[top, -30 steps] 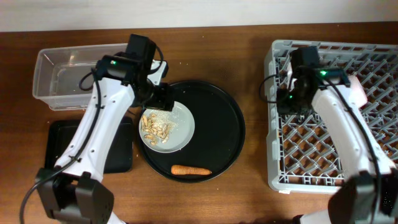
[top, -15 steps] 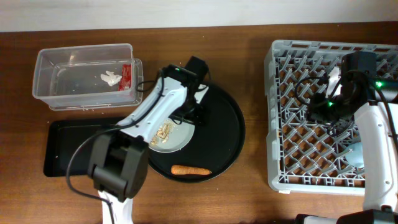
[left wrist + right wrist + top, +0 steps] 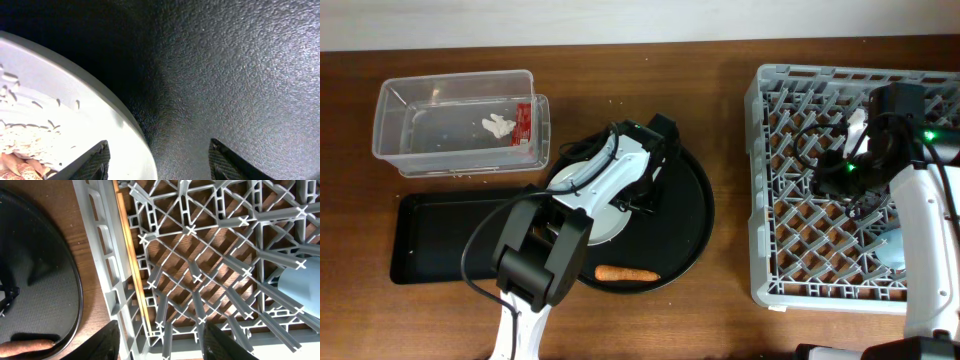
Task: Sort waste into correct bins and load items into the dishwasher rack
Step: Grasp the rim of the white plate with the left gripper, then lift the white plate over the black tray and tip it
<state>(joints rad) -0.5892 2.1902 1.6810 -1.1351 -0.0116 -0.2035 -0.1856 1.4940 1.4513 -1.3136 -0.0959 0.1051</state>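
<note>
The pale grey plate [image 3: 605, 226] lies on the round black tray [image 3: 687, 228]. My left gripper [image 3: 646, 194] is open and low over the plate's right rim. In the left wrist view the gripper [image 3: 159, 151] has one finger over the plate [image 3: 75, 120] and the other over the tray. Rice-like crumbs [image 3: 30, 140] and peanut shells [image 3: 14, 166] lie on the plate. The carrot [image 3: 627, 273] lies at the tray's front. My right gripper [image 3: 850, 175] is open and empty above the dishwasher rack [image 3: 768, 255]. A light-blue cup [image 3: 300, 287] stands in the rack.
The clear tub [image 3: 390, 100] at the back left holds a white tissue [image 3: 498, 125] and a red wrapper [image 3: 525, 122]. The shallow black tray [image 3: 430, 240] lies in front of it. Thin wooden sticks [image 3: 130, 255] lie along the rack's wall.
My left arm swung right from the tub to the plate's right rim. My right arm moved right over the rack, then stayed still.
</note>
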